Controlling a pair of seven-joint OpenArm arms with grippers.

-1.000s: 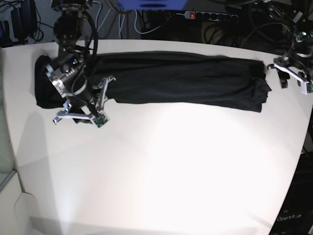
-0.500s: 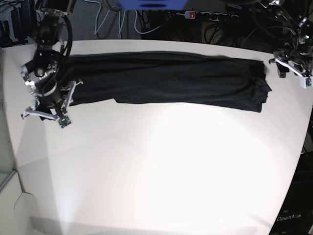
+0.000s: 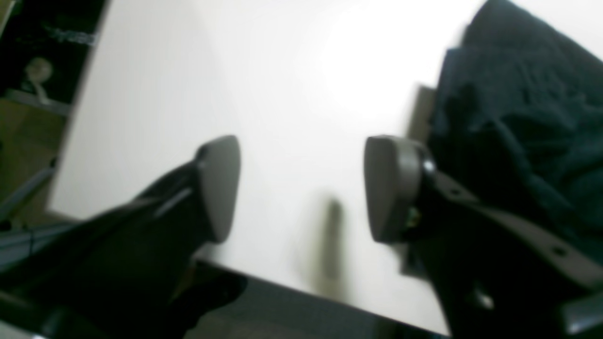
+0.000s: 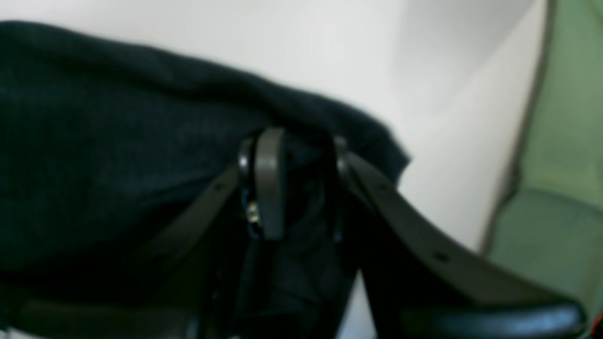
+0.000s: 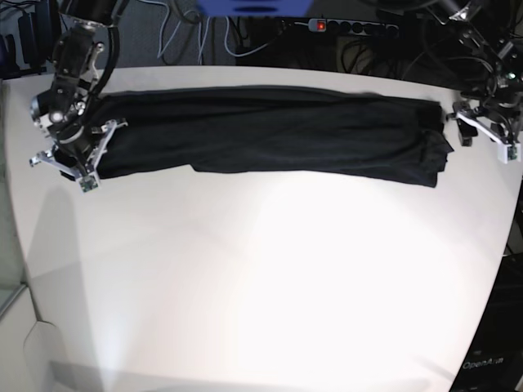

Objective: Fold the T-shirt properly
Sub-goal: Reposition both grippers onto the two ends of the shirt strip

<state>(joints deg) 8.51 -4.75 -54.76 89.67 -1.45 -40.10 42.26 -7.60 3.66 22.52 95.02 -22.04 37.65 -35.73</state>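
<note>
The black T-shirt [image 5: 278, 135] lies as a long folded band across the far side of the white table [image 5: 270, 278]. My right gripper [image 5: 72, 157] is at the shirt's left end. In the right wrist view its fingers [image 4: 269, 183] stand close together with black fabric [image 4: 94, 141] below them. My left gripper [image 5: 484, 124] hovers just off the shirt's right end, open and empty. In the left wrist view its pads [image 3: 217, 188] are wide apart over bare table, with the shirt [image 3: 518, 122] to their right.
The table's right edge [image 5: 511, 212] runs close by the left gripper. A power strip [image 5: 351, 26] and cables lie behind the table's far edge. A green surface [image 4: 565, 141] shows beyond the table edge in the right wrist view.
My right gripper has moved left and back toward the table's left side. The left gripper has shifted only slightly.
</note>
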